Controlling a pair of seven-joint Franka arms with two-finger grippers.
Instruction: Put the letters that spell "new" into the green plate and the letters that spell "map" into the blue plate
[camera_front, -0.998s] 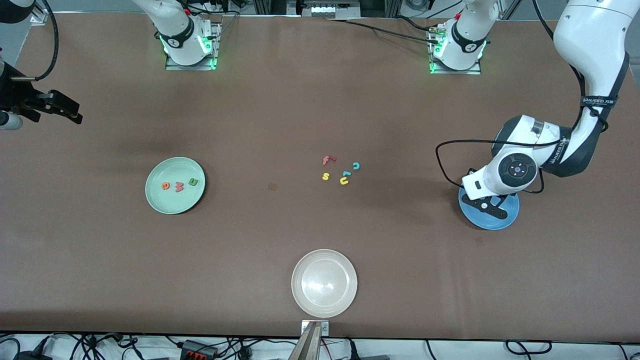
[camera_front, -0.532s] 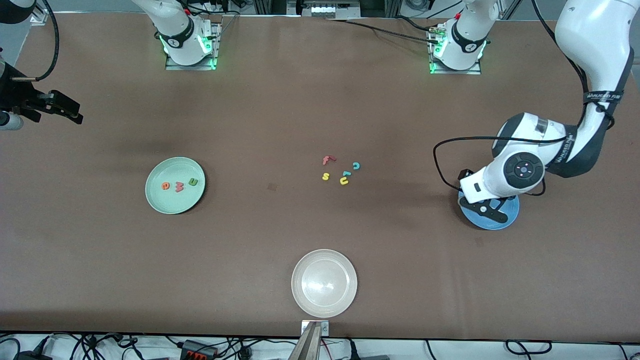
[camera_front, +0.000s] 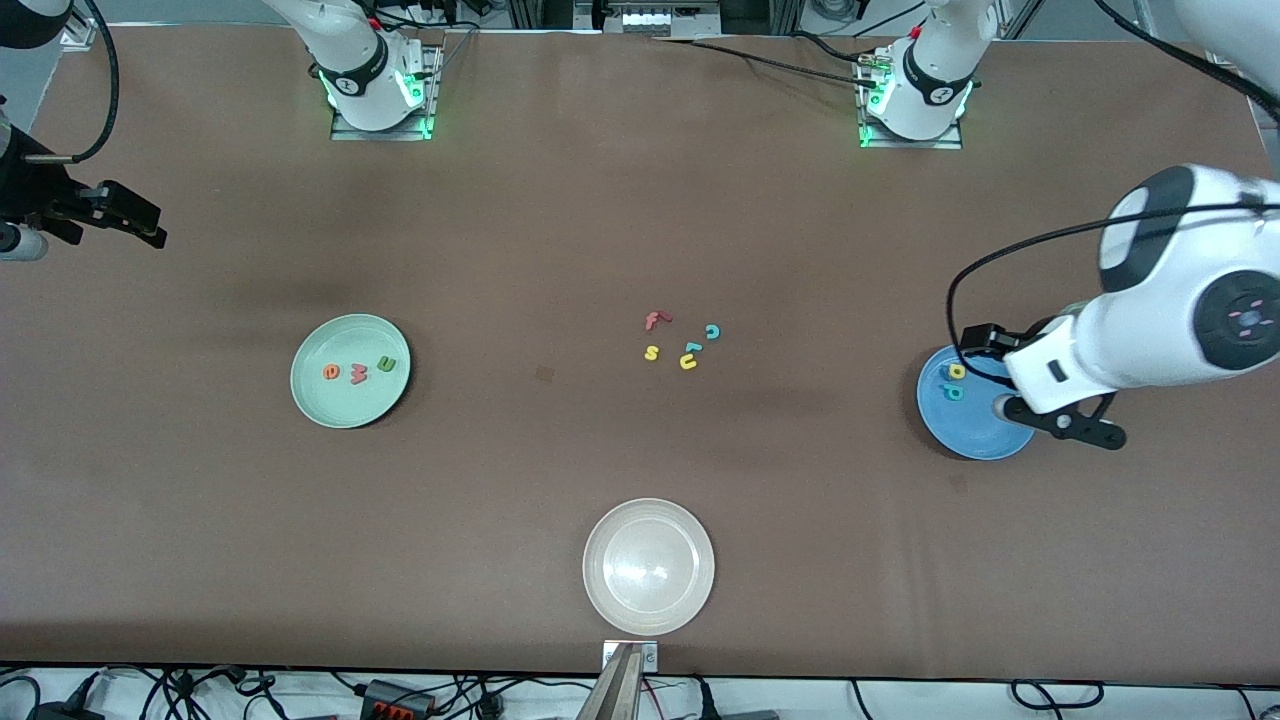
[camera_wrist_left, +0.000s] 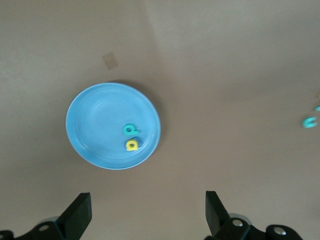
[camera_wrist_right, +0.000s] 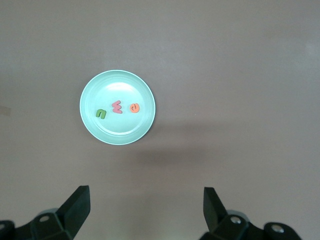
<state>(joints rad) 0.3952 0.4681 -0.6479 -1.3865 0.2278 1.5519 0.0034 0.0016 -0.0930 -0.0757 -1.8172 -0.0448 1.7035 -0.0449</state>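
The green plate (camera_front: 350, 400) (camera_wrist_right: 117, 135) holds an orange e (camera_front: 330, 372), a salmon-red w (camera_front: 358, 374) and a green n (camera_front: 387, 364). In the blue plate (camera_front: 975, 435) (camera_wrist_left: 95, 125) lie a yellow a (camera_front: 957, 371) (camera_wrist_left: 131, 145) and a teal p (camera_front: 954, 392) (camera_wrist_left: 130, 130). My left gripper (camera_front: 1065, 422) (camera_wrist_left: 147, 212) hangs open and empty over that plate's rim toward the left arm's end. High over the right arm's end of the table, my right gripper (camera_front: 140, 222) (camera_wrist_right: 145, 210) waits open and empty.
Mid-table lies a loose cluster: a red f (camera_front: 655, 320), two teal letters (camera_front: 712, 332), a yellow s (camera_front: 651, 352) and a yellow u (camera_front: 688, 362). A cream-white plate (camera_front: 648, 610) sits near the front edge.
My left gripper has risen from the blue plate and swung toward the left arm's end, uncovering the a and p. The right arm has not moved.
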